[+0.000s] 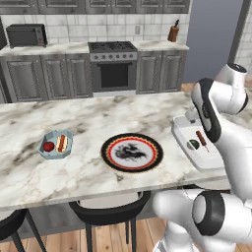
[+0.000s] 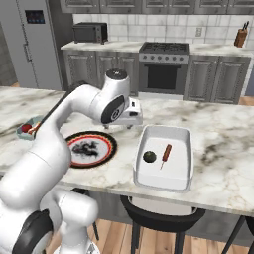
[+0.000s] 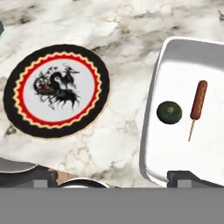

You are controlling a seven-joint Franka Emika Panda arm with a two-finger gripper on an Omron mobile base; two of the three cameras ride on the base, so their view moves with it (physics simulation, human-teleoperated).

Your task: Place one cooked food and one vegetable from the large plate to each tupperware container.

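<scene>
The large plate (image 1: 132, 152) (image 2: 89, 149) (image 3: 57, 89) lies on the marble counter with nothing on it, its dark swirl figure showing. To its right, the white tupperware container (image 1: 183, 131) (image 2: 173, 174) (image 3: 183, 148) holds a dark green round vegetable (image 2: 149, 157) (image 3: 169, 112) and a corn dog on a stick (image 2: 166, 153) (image 3: 198, 103). At the left, the pale-blue container (image 1: 68, 136) (image 2: 35, 120) holds a red round vegetable (image 1: 48, 146) and a hot dog (image 1: 61, 143). My gripper (image 2: 119, 125) (image 3: 113, 177) hangs open and empty above the counter, between plate and white container.
The counter's front edge runs close under the white container, with dark stools (image 1: 108, 211) tucked beneath it. Across the room are a stove (image 1: 112, 47), a microwave (image 1: 27, 34), a knife block (image 1: 173, 32) and a fridge (image 2: 30, 39).
</scene>
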